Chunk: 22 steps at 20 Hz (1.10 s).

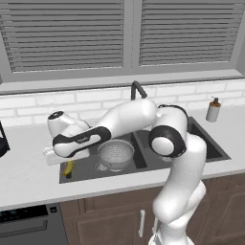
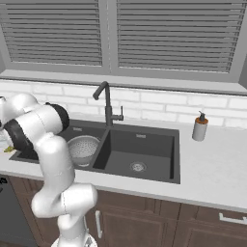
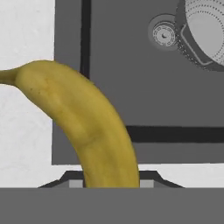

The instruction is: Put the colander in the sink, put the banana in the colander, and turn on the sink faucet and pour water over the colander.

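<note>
The round silvery perforated metal colander [image 1: 116,153] already sits in the left basin of the dark charcoal double sink [image 1: 210,143]. The fingers are closed on the curved yellow banana [image 3: 89,127], held over the basin's left edge, short of the colander. Placing it and running the slim dark gooseneck faucet [image 2: 106,103] remain; around lie a pale speckled tabletop [image 2: 212,169], white tile and shuttered windows.

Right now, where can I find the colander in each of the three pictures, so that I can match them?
Left base view: the colander sits in the left basin of the sink, just below the forearm.
Right base view: it lies in the left basin, partly behind the white arm.
Hand view: its rim shows at the top right corner, beside a round drain.
Shared landmark: the sink's left basin.
</note>
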### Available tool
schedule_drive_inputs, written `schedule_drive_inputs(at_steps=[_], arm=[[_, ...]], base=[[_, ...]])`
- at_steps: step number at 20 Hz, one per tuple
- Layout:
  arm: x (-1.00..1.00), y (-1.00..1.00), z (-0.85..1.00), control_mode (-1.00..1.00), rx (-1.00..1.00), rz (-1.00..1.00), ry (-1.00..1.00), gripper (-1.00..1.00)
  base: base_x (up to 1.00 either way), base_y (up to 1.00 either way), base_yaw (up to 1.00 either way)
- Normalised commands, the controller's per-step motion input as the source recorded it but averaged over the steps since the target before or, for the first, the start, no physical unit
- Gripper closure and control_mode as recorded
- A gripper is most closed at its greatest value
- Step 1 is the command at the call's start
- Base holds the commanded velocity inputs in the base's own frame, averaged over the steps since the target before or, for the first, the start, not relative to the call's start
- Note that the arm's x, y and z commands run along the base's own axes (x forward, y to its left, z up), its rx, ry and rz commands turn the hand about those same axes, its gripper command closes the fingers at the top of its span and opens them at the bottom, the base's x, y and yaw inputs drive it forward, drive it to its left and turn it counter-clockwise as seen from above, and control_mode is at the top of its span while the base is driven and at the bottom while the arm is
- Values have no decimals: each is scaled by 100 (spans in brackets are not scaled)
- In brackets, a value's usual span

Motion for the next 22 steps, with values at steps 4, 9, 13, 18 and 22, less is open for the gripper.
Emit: schedule_drive_inputs(at_steps=[4, 9, 13, 18, 22], arm=[[38, -100, 12, -100, 4, -23, 0, 100], [51, -99, 21, -100, 5, -26, 2, 100], [51, -78, 10, -100, 4, -25, 3, 100], [64, -30, -5, -100, 0, -16, 1, 100], [64, -14, -27, -100, 0, -10, 0, 100]], base=[[0, 0, 0], [0, 0, 0], [0, 0, 0], [0, 0, 0], [0, 0, 0]])
